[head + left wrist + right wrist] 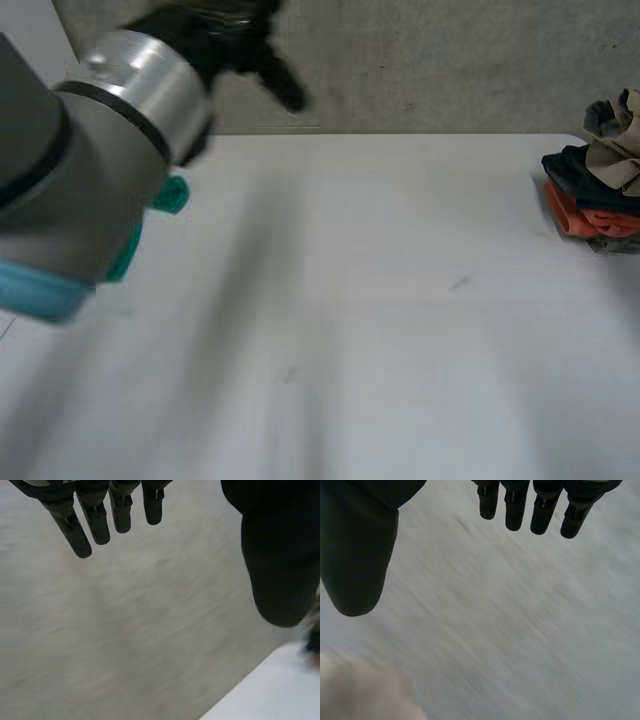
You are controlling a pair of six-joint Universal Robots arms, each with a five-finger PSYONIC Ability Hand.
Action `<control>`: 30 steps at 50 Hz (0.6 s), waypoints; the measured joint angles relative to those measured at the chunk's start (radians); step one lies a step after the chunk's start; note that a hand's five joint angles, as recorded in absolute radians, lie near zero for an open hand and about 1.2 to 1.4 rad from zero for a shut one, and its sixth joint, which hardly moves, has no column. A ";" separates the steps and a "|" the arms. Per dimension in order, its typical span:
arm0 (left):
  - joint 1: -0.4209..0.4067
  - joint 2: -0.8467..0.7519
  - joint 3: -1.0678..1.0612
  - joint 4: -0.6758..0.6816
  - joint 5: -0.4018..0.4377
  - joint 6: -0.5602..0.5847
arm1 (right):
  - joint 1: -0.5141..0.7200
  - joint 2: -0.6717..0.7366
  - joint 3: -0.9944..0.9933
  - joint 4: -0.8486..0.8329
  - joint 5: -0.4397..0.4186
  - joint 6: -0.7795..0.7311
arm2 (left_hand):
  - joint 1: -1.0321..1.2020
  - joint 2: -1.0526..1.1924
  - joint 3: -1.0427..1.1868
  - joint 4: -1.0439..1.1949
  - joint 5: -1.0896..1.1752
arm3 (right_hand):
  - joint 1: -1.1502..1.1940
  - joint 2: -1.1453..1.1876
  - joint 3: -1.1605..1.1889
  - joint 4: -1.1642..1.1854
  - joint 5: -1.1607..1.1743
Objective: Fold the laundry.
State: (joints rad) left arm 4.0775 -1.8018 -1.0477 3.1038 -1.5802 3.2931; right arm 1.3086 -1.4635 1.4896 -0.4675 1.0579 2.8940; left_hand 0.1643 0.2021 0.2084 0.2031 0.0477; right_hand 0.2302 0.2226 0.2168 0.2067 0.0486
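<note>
The laundry pile (592,185) is sitting at the table's (380,300) far right edge, well apart from the left hand (225,40), which is hanging open and empty at the top, left of centre. The right hand (355,555) is hanging open and empty too, and I'm judging its side the nearer one.

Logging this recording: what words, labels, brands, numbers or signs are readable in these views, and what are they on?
None readable: no print shows on the laundry pile, the white table, the left arm, the left hand or the right hand.
</note>
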 measured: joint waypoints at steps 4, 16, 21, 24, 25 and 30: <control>0.137 -0.007 -0.065 0.019 -0.039 0.155 | 0.157 -0.075 0.179 -0.063 -0.079 0.014 | -0.001 0.000 0.000 0.000 0.000 | 0.000 0.000 0.000 0.000 0.000; 0.512 -0.298 -0.201 0.257 0.015 0.517 | 0.435 -0.050 0.459 -0.040 -0.054 -0.137 | -0.002 0.000 0.000 0.000 0.000 | 0.000 0.000 0.000 0.000 0.000; 0.606 -0.517 -0.104 0.366 0.129 0.611 | 0.436 -0.014 0.499 -0.022 -0.010 -0.205 | -0.002 0.000 0.000 0.000 0.000 | 0.000 0.000 0.000 0.000 0.000; 0.647 -0.651 0.000 0.392 0.187 0.667 | 0.428 0.001 0.517 -0.017 0.005 -0.224 | -0.002 0.000 0.000 0.000 0.000 | 0.000 0.000 0.000 0.000 0.000; 0.656 -0.682 0.029 0.395 0.197 0.680 | 0.427 0.004 0.522 -0.017 0.006 -0.226 | -0.002 0.000 0.000 0.000 0.000 | 0.000 0.000 0.000 0.000 0.000; 0.704 -0.859 0.229 0.388 0.227 0.732 | 0.420 0.010 0.550 -0.016 0.009 -0.231 | 0.169 0.110 0.107 0.111 0.098 | 0.000 0.000 0.000 0.000 0.000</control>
State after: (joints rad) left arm 4.7817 -2.6610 -0.8186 3.4913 -1.3530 4.0256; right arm 1.7285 -1.4533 2.0398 -0.4837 1.0672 2.6631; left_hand 0.3338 0.3125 0.3154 0.3138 0.1455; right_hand 0.2302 0.2226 0.2168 0.2067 0.0486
